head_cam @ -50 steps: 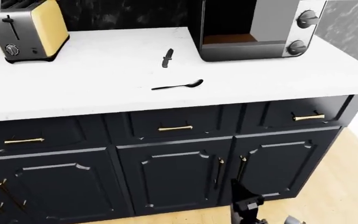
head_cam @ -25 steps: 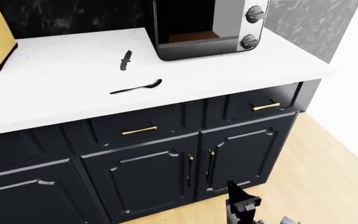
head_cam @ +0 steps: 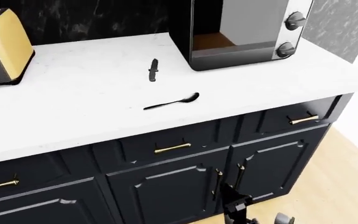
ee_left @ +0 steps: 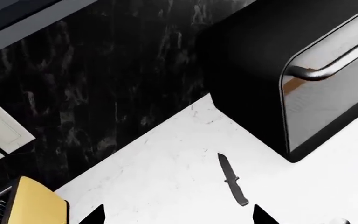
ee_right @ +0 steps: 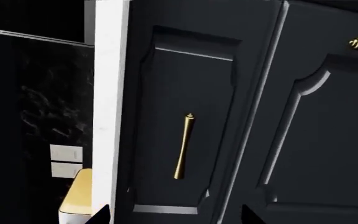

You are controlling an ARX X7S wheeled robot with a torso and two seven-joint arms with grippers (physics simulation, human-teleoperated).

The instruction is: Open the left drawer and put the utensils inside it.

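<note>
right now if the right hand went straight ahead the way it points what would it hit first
Most likely the black drawer front with the brass bar handle, which fills its view dead ahead. How far off it is can't be judged.

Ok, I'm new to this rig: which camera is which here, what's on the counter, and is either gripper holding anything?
The wide picture comes from the robot's head, looking down at a white countertop over black cabinets. On it lie a black knife and a black spoon, beside a toaster oven and a yellow toaster. The other two pictures come from cameras on the wrists. The left one looks at the knife on the counter; the right one faces a drawer front with a brass handle. All drawers look shut. Only dark fingertip corners show, with nothing between them.
</note>
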